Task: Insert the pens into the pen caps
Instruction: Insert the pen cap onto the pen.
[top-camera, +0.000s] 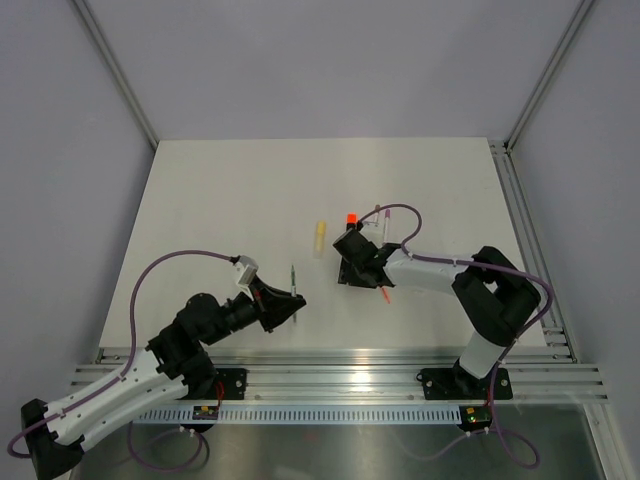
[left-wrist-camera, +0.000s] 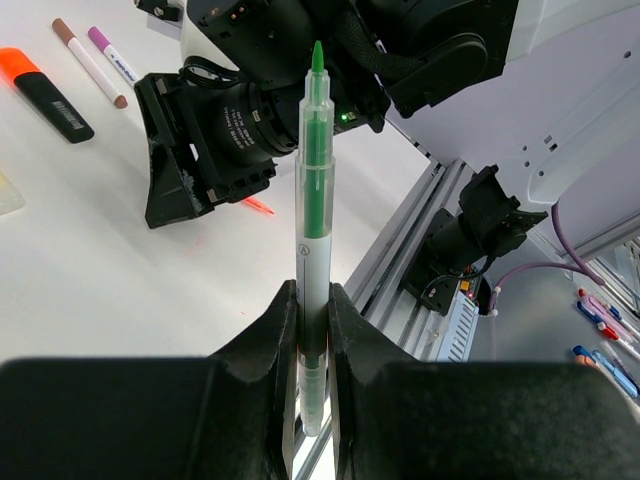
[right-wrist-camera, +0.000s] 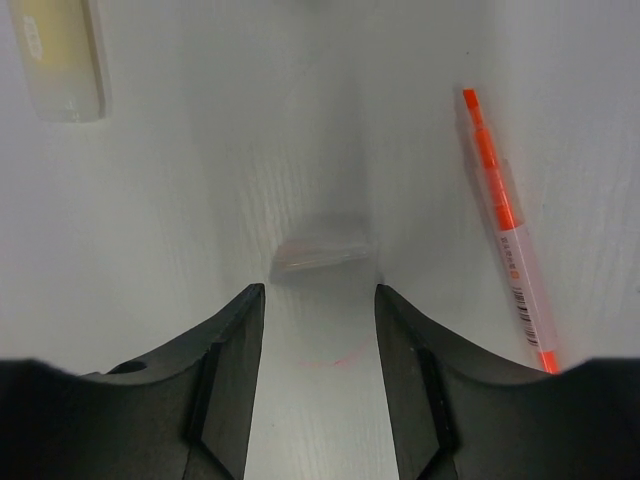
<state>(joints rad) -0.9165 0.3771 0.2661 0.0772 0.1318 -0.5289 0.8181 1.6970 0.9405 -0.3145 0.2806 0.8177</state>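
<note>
- Landmark: the pale yellow highlighter (top-camera: 320, 238) lies flat near the middle of the white table (top-camera: 220, 220). Read every place below from it.
- Left gripper (left-wrist-camera: 312, 300): you find it on the arm-base side of the pale yellow highlighter, slightly to the left and apart from it. Its jaws are clamped on the green pen (left-wrist-camera: 314, 200), pinching the clear barrel low down. The green tip points up, and a short end sticks out below the fingers.
- Right gripper (right-wrist-camera: 320, 292): look just to the right of the pale yellow highlighter, a little nearer the arm bases. Its jaws stand partly open, face the table and hold nothing.
- Whitish cap (right-wrist-camera: 322, 256): a small translucent piece lying on the table just beyond the gap between the right fingers, touching neither. In the right wrist view it sits below and to the right of the pale yellow highlighter, well apart from it.
- Orange-red pen (right-wrist-camera: 505, 225): it lies flat on the far side of the whitish cap from the pale yellow highlighter, outside the fingers.
- Black highlighter with orange tip (left-wrist-camera: 45, 92): it lies near the pale yellow highlighter, to its right and slightly farther from the arm bases.
- Brown-ended thin pen (left-wrist-camera: 90, 62) and purple-ended thin pen (left-wrist-camera: 116, 56): you see them lying side by side farther right again, just beyond the black highlighter.
</note>
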